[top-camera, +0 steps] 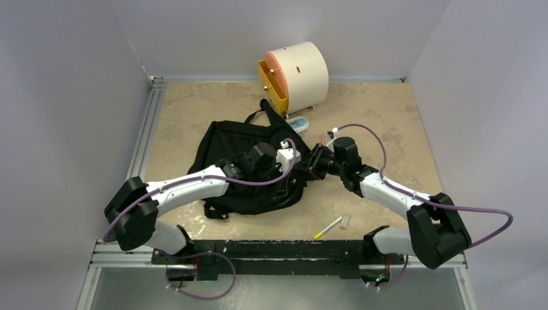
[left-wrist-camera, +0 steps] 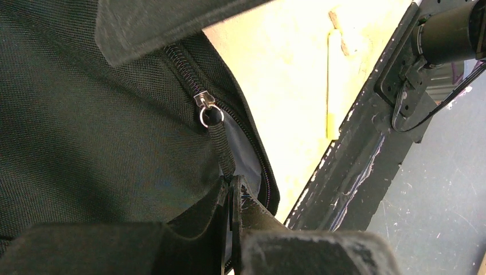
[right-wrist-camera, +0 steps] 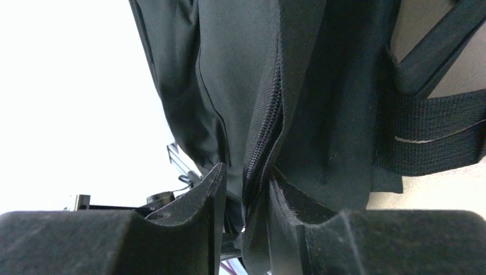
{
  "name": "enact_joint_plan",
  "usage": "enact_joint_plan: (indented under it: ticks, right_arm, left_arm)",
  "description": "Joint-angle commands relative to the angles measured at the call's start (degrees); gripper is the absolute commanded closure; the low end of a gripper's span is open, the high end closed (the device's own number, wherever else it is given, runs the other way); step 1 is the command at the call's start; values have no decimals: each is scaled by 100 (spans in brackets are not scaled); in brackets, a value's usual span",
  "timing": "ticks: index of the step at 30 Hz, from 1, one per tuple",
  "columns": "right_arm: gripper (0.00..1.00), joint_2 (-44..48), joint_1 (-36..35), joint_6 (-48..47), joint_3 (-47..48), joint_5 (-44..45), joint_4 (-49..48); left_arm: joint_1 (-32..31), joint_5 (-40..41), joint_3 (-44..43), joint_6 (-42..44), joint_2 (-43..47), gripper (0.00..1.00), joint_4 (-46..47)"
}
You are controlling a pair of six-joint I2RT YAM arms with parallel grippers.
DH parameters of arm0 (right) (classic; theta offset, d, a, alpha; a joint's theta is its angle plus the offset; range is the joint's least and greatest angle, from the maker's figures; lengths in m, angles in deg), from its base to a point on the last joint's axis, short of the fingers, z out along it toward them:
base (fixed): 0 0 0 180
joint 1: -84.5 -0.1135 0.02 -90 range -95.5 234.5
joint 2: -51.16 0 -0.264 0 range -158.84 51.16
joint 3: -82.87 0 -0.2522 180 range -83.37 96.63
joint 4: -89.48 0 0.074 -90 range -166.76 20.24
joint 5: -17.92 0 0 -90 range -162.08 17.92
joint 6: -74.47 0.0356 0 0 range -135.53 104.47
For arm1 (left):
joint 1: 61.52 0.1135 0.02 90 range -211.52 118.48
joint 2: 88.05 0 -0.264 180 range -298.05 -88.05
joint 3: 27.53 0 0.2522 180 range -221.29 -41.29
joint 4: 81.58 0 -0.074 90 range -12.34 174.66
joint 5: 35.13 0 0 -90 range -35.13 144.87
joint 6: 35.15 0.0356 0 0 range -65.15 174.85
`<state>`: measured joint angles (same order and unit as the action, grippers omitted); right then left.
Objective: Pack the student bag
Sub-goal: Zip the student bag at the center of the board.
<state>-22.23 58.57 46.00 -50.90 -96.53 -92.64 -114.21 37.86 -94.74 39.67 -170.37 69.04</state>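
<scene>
Ample table (top-camera: 404,126) around student bag (top-camera: 227,143)

1. Your student bag (top-camera: 232,139) is a large, soft, black fabric backpack, lying slumped flat around the middle of the tabletop (top-camera: 388,129).
2. Its top loop (top-camera: 270,111) points to the far side, and its black webbing shoulder straps (right-wrist-camera: 430,126) lie along one edge.
3. Its zip (left-wrist-camera: 183,69) is partly open: past the metal slider (left-wrist-camera: 203,102) the teeth part and you see blue-grey lining (left-wrist-camera: 246,152).
4. A ring on the slider carries a black fabric pull tab (left-wrist-camera: 220,146), which runs out straight.
</scene>
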Motion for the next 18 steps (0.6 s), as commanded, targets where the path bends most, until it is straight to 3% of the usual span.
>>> enact_joint_plan:
  ticks: [1, 6, 18]
  right_arm:
    - [72, 170, 18, -302, 380, 551, 342]
    - [99, 203, 11, -459, 557, 963, 621]
    - [100, 312, 14, -505, 840, 1843, 1035]
  left_arm:
    - [-22, -150, 4, 151, -2, 100, -98]
    - [-22, -140, -58, 181, -124, 100, -274]
    - [-18, 144, -322, 230, -289, 100, -1126]
